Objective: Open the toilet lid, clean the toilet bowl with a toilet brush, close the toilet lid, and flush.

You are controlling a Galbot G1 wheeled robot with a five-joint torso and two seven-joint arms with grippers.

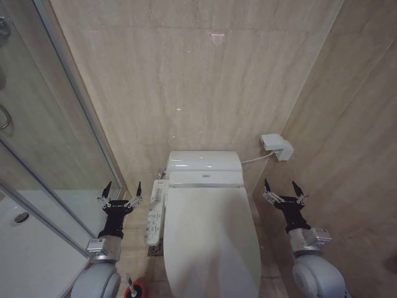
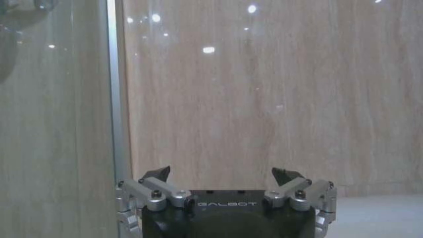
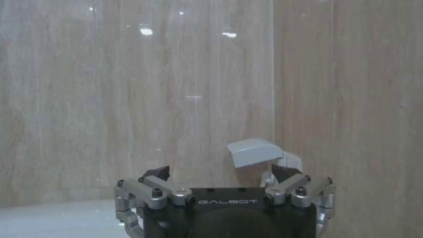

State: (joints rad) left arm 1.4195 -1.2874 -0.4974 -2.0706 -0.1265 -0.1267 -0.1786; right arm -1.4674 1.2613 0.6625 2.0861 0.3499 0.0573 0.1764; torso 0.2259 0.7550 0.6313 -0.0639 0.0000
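Observation:
The white toilet lid (image 1: pixel 211 242) lies shut over the toilet bowl, which it hides; the white boxy rear unit (image 1: pixel 203 167) sits against the wall behind it. The toilet brush handle (image 1: pixel 129 287) stands in its red holder cup (image 1: pixel 136 290) on the floor at the lower left, beside my left arm. My left gripper (image 1: pixel 123 190) (image 2: pixel 225 174) is open to the left of the toilet, with nothing between its fingers. My right gripper (image 1: pixel 285 189) (image 3: pixel 221 174) is open to the right of the toilet, also with nothing in it.
A long white button panel (image 1: pixel 155 214) runs along the toilet's left side. A glass shower partition (image 1: pixel 80 124) stands at the left. A white wall box (image 1: pixel 276 146) with a cable hangs at the right. Beige tiled walls close in behind and to the right.

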